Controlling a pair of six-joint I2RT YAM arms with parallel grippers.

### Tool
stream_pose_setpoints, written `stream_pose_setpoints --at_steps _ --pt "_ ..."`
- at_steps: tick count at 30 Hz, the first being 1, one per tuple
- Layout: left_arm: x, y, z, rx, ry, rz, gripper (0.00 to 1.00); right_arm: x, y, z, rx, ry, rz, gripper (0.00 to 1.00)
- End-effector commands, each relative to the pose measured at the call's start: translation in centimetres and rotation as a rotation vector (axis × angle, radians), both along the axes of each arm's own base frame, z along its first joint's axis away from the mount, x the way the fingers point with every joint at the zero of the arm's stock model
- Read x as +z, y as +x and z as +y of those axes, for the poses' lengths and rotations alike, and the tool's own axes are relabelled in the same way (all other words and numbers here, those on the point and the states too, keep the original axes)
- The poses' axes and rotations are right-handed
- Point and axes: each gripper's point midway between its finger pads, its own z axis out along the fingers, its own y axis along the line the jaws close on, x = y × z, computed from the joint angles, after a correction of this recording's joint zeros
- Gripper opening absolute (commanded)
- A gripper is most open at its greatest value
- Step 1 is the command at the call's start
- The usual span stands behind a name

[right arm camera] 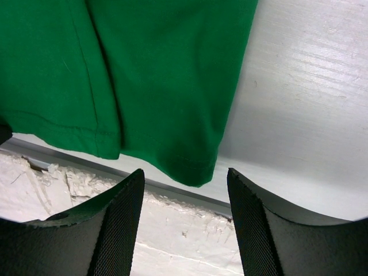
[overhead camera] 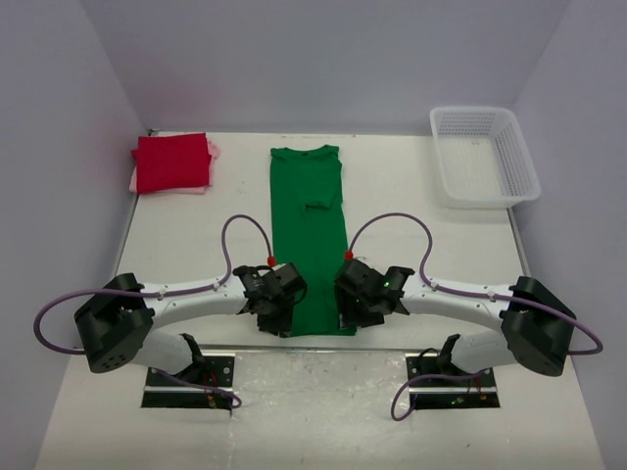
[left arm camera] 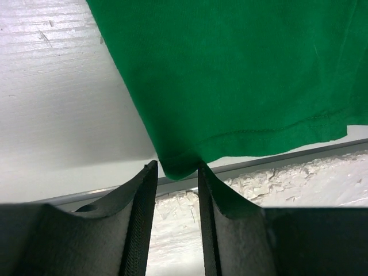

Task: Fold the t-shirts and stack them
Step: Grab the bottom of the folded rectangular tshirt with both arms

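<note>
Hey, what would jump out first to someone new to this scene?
The bright green t-shirt stands out, folded into a long strip down the middle of the table, with the left end effector and right end effector open at its near corners. At the far left lies a folded red t-shirt on a pink one; a white mesh basket sits far right.

1. Green shirt (overhead camera: pixel 309 235), mid-bench: plain bright green, with hem stitching in the same green.
2. Red shirt (overhead camera: pixel 171 162), far left corner: plain red.
3. Pink shirt (overhead camera: pixel 214 150), under the red: pale pink, only its edges showing.
4. Basket (overhead camera: pixel 480 196), far right corner: white, open mesh pattern.
5. Bench (overhead camera: pixel 196 225): plain white, with a grey strip along the near edge.
6. Left pincer (left arm camera: pixel 175 172) and right pincer (right arm camera: pixel 185 184): black, inner faces finely ribbed.
7. Left arm (overhead camera: pixel 186 299) and right arm (overhead camera: pixel 460 294): white links, black joints, purple cables (overhead camera: pixel 230 240).
</note>
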Motion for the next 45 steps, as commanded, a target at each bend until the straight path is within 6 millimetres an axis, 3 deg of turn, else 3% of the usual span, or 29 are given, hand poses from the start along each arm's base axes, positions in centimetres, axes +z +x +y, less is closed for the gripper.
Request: stream_pose_setpoints --at_steps 1,13,15,19,44,45 --pt "0.9 1.1 -1.4 -0.016 -0.038 -0.049 0.35 0.2 0.0 0.4 -0.007 0.017 -0.009 0.60" --pt "0.6 1.6 -1.4 -0.013 -0.027 -0.063 0.19 -0.1 -0.2 0.2 -0.009 0.014 -0.003 0.60" --pt "0.6 1.6 -1.3 -0.011 -0.022 -0.066 0.10 0.0 -0.2 0.2 -0.009 0.015 -0.003 0.60" --pt "0.7 1.6 -1.2 -0.008 -0.017 -0.070 0.03 0.4 -0.1 0.4 -0.005 0.025 -0.011 0.59" --pt "1.1 1.1 -0.6 -0.005 -0.037 -0.073 0.00 -1.4 0.4 0.3 -0.051 -0.039 0.003 0.42" --pt "1.1 1.1 -0.6 -0.006 -0.040 -0.072 0.00 -1.4 0.5 0.2 -0.053 -0.043 0.003 0.38"
